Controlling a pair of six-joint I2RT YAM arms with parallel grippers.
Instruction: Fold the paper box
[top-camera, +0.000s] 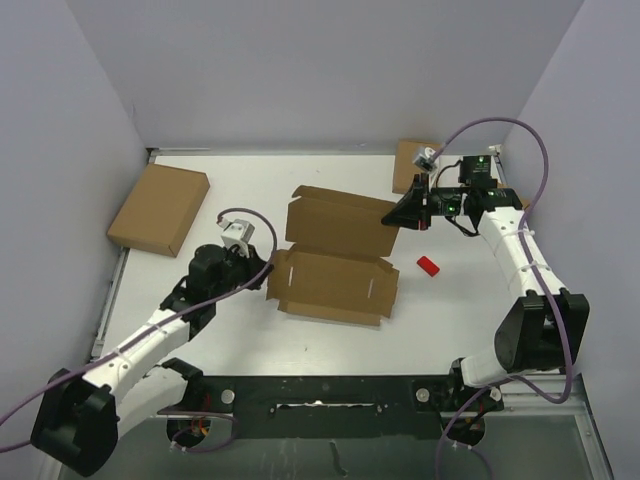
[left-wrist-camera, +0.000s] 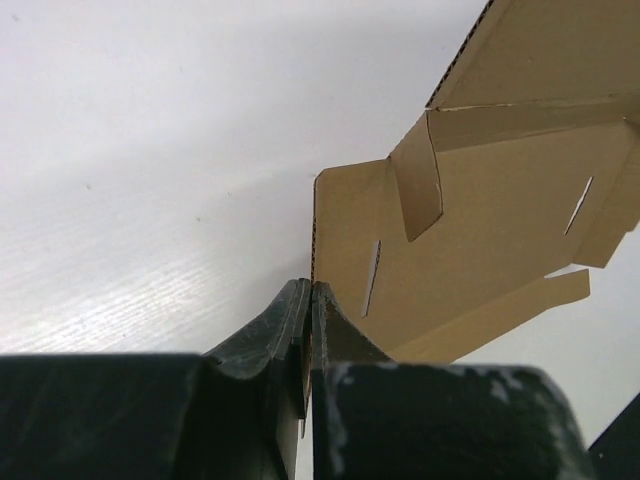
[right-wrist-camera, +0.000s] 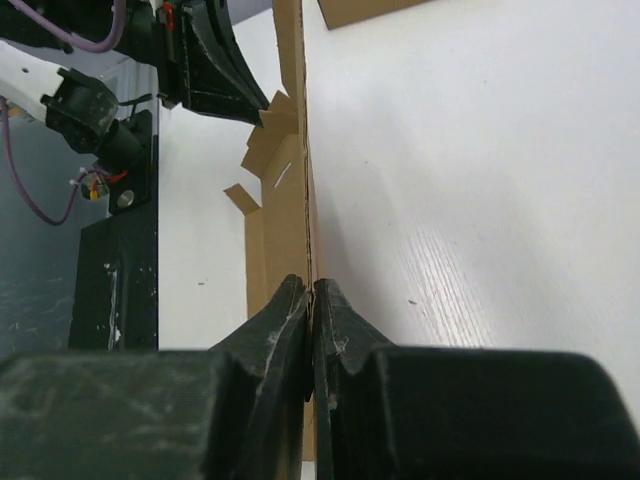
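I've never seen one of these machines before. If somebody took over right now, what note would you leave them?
Left gripper: shut on the left edge of the paper box.
Right gripper: shut on the box's far right edge.
Box: held opened out above the table between the two arms, its panels mostly flat and its lid open.
Done: both edges gripped.
Left: raise the walls, tuck in the side flaps, close the lid.

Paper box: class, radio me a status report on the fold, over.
Left tool shut on paper box, left edge. Right tool shut on its right edge. Box not yet folded. Red piece beside it, touching nothing.
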